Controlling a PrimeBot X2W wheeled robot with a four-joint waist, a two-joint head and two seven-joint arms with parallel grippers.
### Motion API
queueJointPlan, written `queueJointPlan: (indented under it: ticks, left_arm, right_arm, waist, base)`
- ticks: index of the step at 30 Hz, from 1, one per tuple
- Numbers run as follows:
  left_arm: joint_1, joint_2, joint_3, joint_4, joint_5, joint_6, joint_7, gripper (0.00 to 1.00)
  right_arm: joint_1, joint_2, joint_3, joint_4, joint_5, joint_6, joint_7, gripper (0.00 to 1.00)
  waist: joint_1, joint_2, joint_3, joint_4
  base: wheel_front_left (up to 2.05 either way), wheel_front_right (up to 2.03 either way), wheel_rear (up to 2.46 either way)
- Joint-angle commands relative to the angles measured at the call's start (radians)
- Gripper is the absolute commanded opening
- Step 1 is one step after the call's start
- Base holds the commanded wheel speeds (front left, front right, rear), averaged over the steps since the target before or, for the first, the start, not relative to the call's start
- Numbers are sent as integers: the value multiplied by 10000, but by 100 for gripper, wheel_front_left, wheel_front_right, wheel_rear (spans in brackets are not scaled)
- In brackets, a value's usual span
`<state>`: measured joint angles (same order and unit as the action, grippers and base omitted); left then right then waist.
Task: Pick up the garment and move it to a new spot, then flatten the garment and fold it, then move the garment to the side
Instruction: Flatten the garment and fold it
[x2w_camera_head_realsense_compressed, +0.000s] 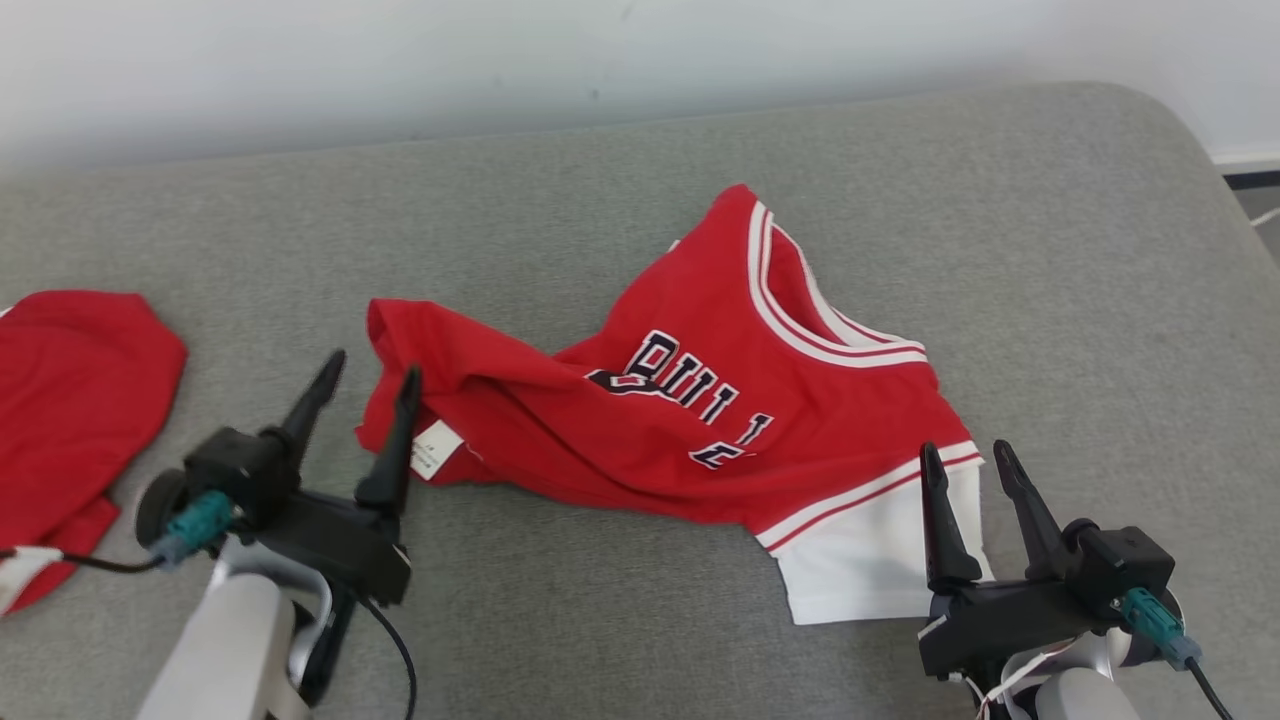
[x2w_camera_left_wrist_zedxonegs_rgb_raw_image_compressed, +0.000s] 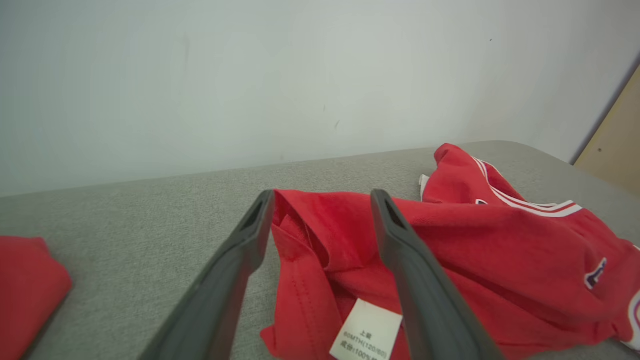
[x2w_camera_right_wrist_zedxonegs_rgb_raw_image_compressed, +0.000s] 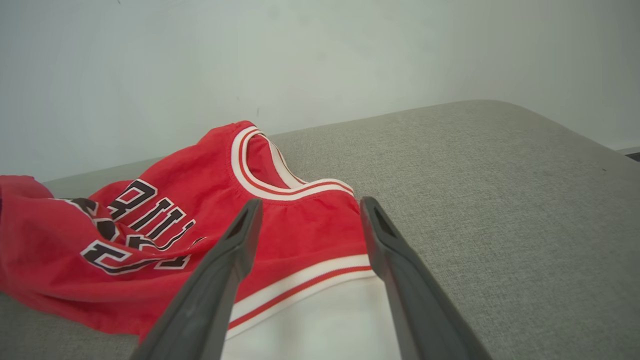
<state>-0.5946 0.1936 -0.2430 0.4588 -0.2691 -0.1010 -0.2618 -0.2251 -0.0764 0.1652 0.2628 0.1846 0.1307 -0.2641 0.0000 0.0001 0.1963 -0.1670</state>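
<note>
A red jersey garment with dark lettering, white trim and a white lower panel lies crumpled across the grey cushion. My left gripper stands open at the garment's left end, its fingers apart above the bunched hem and the white label. In the left wrist view the garment lies between and beyond the spread fingers of the left gripper, nothing pinched. My right gripper is open at the garment's right end, over the white panel. The right wrist view shows the right gripper open above the striped hem.
A second red cloth lies at the cushion's left edge, also in the left wrist view. The cushion's right corner rounds off toward a white wall and floor at far right.
</note>
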Motion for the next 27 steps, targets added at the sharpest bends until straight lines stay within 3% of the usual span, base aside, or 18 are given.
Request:
queueJointPlan:
  ticks: [1,12,27]
  left_arm:
    - [463,-116,13,-293,166,-28,-37,100]
    - [952,-460,-17,-363,508,-191,-37,100]
    - [356,-171,165,538,687,-256,-37,100]
  right_arm:
    - [148,-100,1,7,-6,1,-12,100]
    - [58,-90,232,64,59,1,-12,100]
    - [-63,16,216,83,211,1,-12,100]
  waist:
    - [0,-1,-142,329]
    - [0,-1,-187,307]
    - [0,-1,243,-573]
  base:
    - [0,0,0]
    - [0,0,0]
    - [0,0,0]
